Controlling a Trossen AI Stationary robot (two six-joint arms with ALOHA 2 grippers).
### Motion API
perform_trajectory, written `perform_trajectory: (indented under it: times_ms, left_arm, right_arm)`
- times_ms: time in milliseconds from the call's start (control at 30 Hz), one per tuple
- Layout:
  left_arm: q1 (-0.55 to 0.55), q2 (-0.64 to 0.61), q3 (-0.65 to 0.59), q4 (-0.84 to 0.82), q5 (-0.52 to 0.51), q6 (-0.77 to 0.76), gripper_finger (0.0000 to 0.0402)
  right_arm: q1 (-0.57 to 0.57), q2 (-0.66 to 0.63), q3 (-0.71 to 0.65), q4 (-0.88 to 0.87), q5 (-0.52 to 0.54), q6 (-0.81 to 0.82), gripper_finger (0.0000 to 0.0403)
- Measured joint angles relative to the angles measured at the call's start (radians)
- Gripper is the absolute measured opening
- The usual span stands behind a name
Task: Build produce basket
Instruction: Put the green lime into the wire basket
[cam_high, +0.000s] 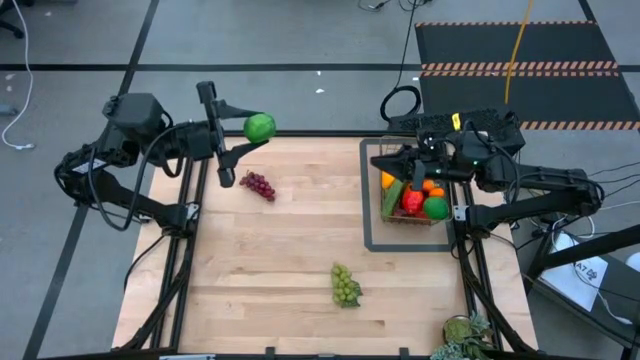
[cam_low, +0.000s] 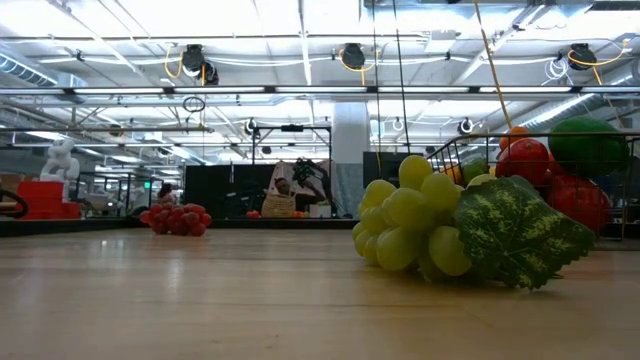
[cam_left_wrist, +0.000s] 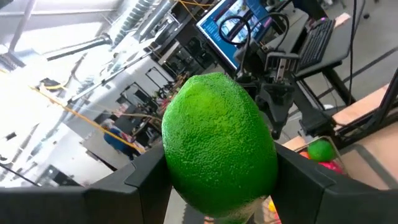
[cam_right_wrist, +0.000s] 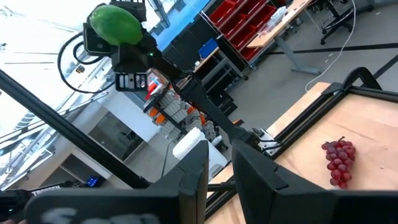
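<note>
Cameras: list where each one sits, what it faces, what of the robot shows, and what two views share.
High view: overhead, straight down on the table; both arms show, the left gripper holding a lime, the right gripper over the basket.
Low view: table height, looking across green grapes toward the room; no arm visible.
Left wrist view: past its fingers at the lime.
Right wrist view: past its nearly closed, empty fingers toward the left arm.
Shared: purple grapes in the high, low and right wrist views.

Wooden table (cam_high: 290, 270), flat dark tray frame (cam_high: 368, 215), striped floor mat (cam_high: 520, 50).
</note>
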Motion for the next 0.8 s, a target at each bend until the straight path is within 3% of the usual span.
perform_trajectory:
  times_ms: [367,800]
  left_arm:
    - [0.0,0.0,0.0,0.0,0.0,-0.327,0.0225]
    - [0.0,0.0,0.0,0.0,0.003,-1.021,0.0225]
  right_arm:
    - [0.0,0.002,0.0,0.0,0.0,0.0,0.0063]
    - [0.0,0.002,0.0,0.0,-0.002,0.0,0.0063]
